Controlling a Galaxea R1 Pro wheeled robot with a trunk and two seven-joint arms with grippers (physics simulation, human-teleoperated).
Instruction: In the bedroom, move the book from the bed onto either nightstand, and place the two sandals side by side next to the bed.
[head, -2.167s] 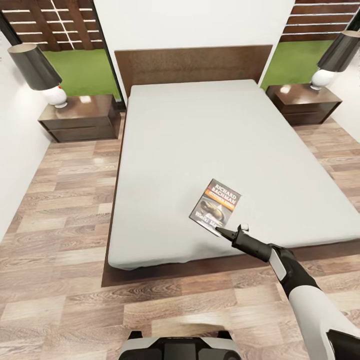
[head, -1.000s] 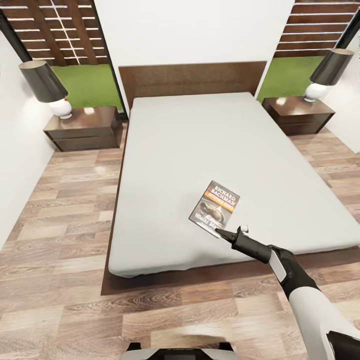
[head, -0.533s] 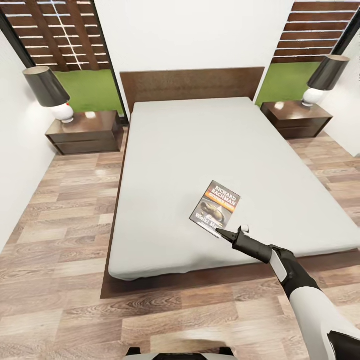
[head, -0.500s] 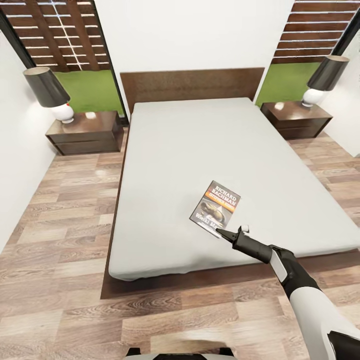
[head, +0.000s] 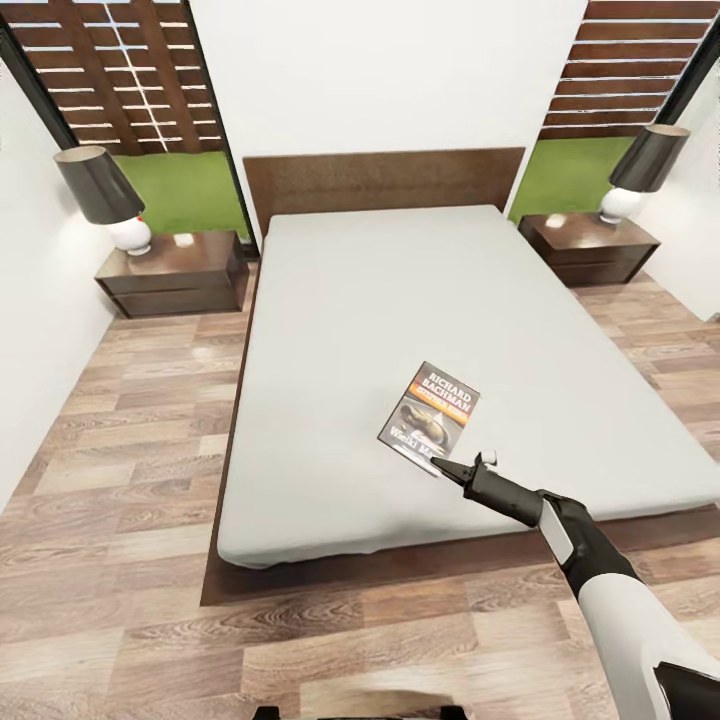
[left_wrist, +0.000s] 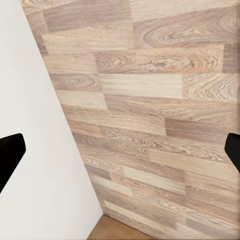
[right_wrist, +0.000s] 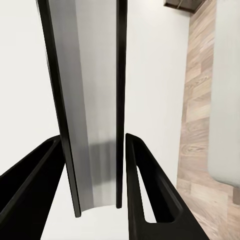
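The book, dark with an orange band, hovers over the near middle part of the bed, a pale-grey mattress on a dark frame. My right gripper is shut on the book's near corner. In the right wrist view the book stands edge-on between the black fingers of the right gripper. My left gripper is open over wood floor beside a white surface. One nightstand stands left of the headboard, the other nightstand right of it. The sandals are out of view.
Each nightstand carries a lamp with a dark shade, the left lamp and the right lamp. Wood-plank floor runs along both sides and the foot of the bed. White walls close in at far left and far right.
The camera has risen: bed and nightstands slid lower and look smaller. The book and right gripper keep their place in the picture, so the book sits farther from the mattress's foot edge.
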